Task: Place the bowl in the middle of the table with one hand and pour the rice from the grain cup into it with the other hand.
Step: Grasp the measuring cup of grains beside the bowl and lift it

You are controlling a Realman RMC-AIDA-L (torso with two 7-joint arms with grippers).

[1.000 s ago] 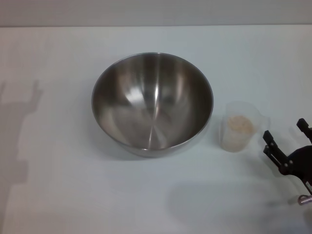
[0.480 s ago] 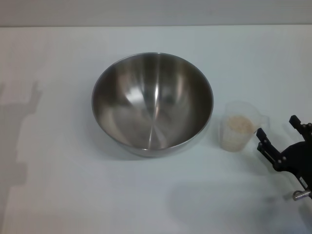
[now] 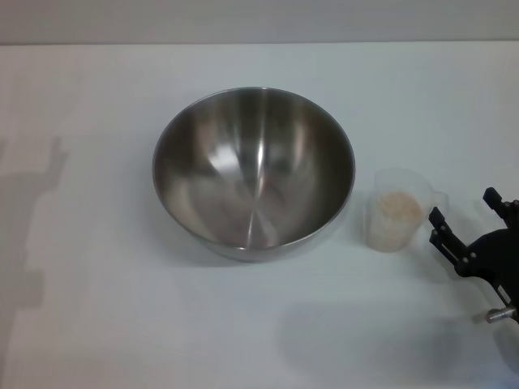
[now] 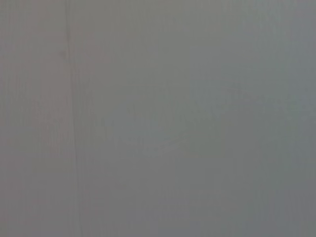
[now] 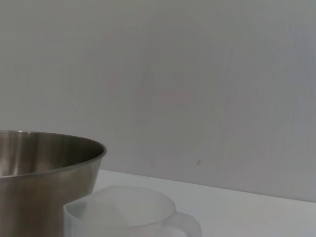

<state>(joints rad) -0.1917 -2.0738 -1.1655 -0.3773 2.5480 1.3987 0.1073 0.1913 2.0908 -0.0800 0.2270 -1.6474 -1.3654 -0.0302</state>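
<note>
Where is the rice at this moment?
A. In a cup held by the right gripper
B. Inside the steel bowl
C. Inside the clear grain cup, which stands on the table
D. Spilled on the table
C: the rice lies in the grain cup, standing right of the empty bowl; the open right gripper is apart from it.

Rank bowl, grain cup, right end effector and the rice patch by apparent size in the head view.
1. Stainless-steel bowl, by far the widest.
2. and 3. Grain cup and right end effector: look similar; the end effector is cut off by the frame edge and may be nearer the camera, so unranked.
4. Rice inside the cup, smallest.
</note>
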